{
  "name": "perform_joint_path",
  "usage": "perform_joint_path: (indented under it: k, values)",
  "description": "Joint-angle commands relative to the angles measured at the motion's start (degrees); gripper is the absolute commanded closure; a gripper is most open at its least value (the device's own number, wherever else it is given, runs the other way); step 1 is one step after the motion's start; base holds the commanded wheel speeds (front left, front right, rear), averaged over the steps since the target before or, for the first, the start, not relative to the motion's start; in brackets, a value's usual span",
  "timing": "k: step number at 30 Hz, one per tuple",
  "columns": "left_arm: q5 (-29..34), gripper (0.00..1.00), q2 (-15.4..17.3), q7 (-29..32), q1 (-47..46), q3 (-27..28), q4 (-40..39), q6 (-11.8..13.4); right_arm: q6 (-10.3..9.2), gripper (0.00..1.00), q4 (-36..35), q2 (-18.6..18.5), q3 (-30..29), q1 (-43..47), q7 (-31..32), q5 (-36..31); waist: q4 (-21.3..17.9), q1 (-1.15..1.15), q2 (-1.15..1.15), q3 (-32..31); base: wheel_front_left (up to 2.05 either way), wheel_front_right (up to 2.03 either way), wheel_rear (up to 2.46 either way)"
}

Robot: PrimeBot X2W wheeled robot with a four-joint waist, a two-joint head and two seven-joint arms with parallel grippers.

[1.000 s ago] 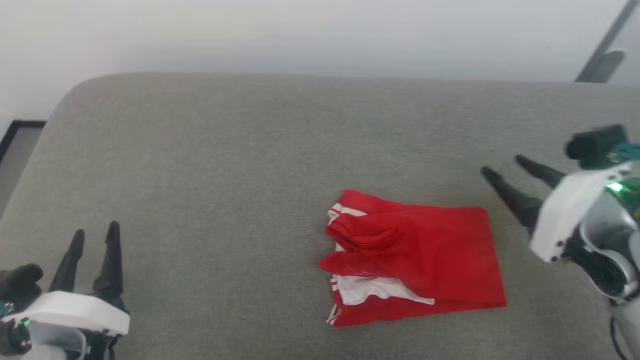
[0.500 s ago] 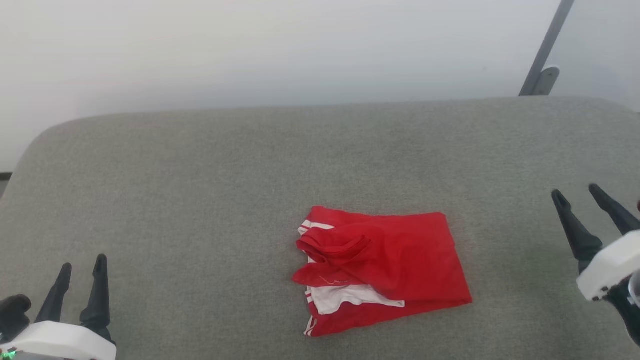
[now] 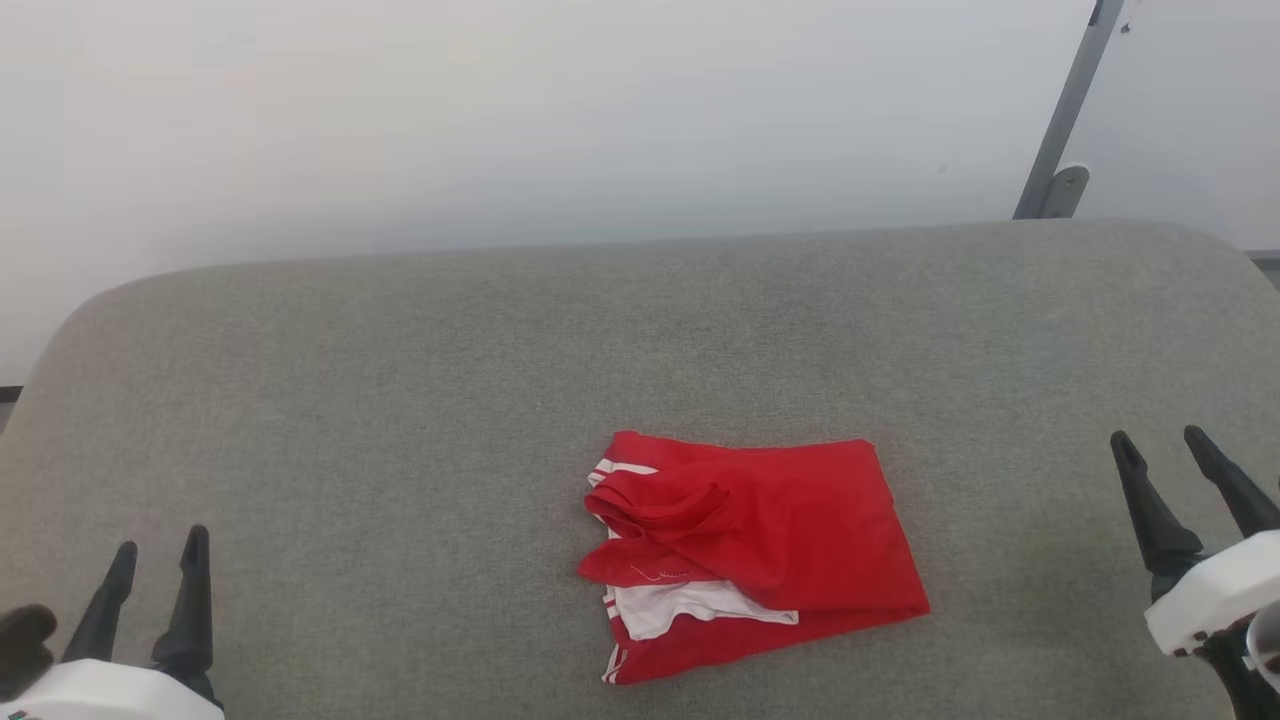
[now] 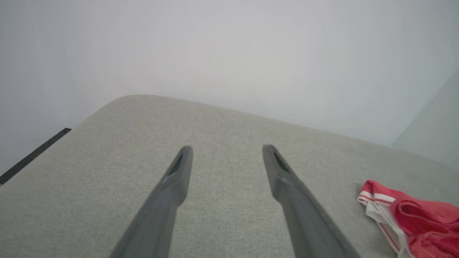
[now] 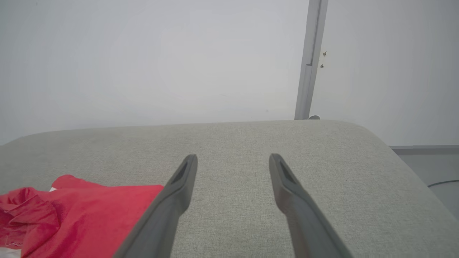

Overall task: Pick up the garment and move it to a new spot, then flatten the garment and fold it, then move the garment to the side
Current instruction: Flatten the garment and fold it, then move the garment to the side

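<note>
the garment point(image 3: 760, 545) lies in a rough folded rectangle on the grey upholstered surface point(image 3: 400, 400), around the middle and toward the front edge in the head view. its right half is smooth red cloth. its left edge is bunched into loose rolls, with a white sleeve point(image 3: 690, 605) and a bit of striped trim point(image 3: 612, 662) poking out from under the top layer

the left gripper point(image 3: 161, 540) sits at the lower left, well apart from the shirt, fingers spread and holding nothing. the right gripper point(image 3: 1155, 435) sits at the lower right, somewhat nearer the cloth but not touching it, fingers also spread and empty. each wrist view shows bare upholstery between the fingers, with the shirt off to one side

judging by the fold, what's probably left is shifting the bundle to the side, or tidying it first, and that's where things could slip. the bunched left edge looks loosely tucked, so a pinch that catches only the top layer would likely peel it back and undo the fold. lifting from one side alone could let the far half sag and the sleeve drop out. dragging it instead risks the textured upholstery gripping the bottom layer while the upper ones slide, skewing the stack. it also lies fairly near the front edge, so a careless sweep that way could tip it off
</note>
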Motion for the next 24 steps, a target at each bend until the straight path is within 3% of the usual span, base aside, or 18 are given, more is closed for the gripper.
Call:
perform_joint_path:
  k: [1, 24]
  values:
    - [1.12, 0.0, 0.18, -0.24, 0.93, 0.14, -0.08, -0.26, 0.02, 0.0, 0.14, 0.31, -0.12, 0.71, -0.63, 0.34, 0.09, 0.0, 0.0, -0.16, 0.0, 0.0, 0.0]
    - [6.68, 0.0, 0.34, -0.24, -0.41, -1.06, -1.0, -1.51, 0.02, 0.0, 0.63, 1.33, -0.47, 2.55, -1.38, 1.25, 0.7, 0.0, 0.0, -1.43, 0.0, 0.0, 0.0]
